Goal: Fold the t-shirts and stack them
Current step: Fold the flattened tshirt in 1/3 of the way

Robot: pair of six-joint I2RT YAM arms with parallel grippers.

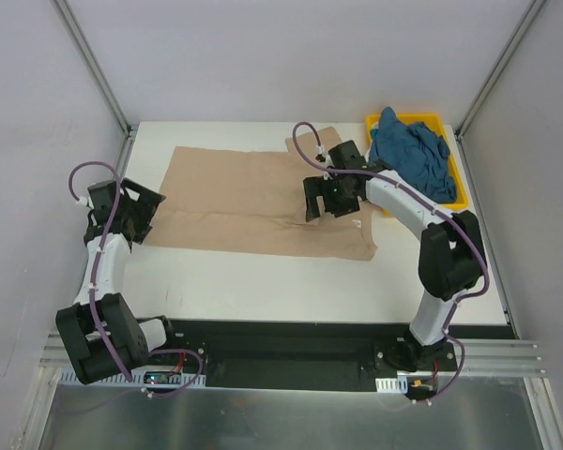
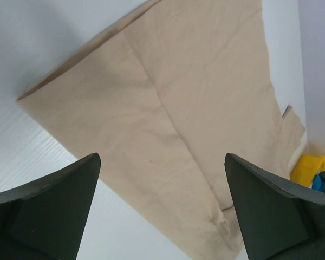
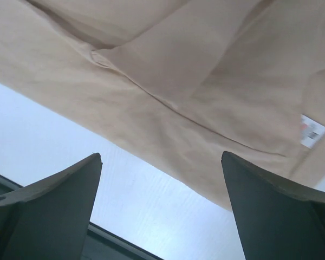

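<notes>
Two-arm workcell seen from above, with both wrist views. The tan shirt [image 1: 253, 202] lies spread flat in the middle of the white table [image 1: 263, 281], its length running left to right. This layout probably serves to let each arm reach one end. A long crease runs along the cloth, and in the left wrist view one layer appears turned over onto the body, which suggests a lengthwise fold is in place. A further cross fold would likely be needed before stacking.

The left gripper [image 1: 143, 217] sits at the shirt's left edge and the right gripper [image 1: 331, 204] hovers over its right part. Both have their jaws spread wide and empty, with cloth visible between the fingers but not pinched.

The teal shirt [image 1: 413, 155] is bunched up, unfolded, in the yellow tray [image 1: 455, 201] at the far right corner — apparently kept off the working surface until its turn.

Count: two shirts — one tan, one teal; one tray; two grippers; one small white label [image 3: 312, 131] at the tan shirt's neck, seen in the right wrist view.
</notes>
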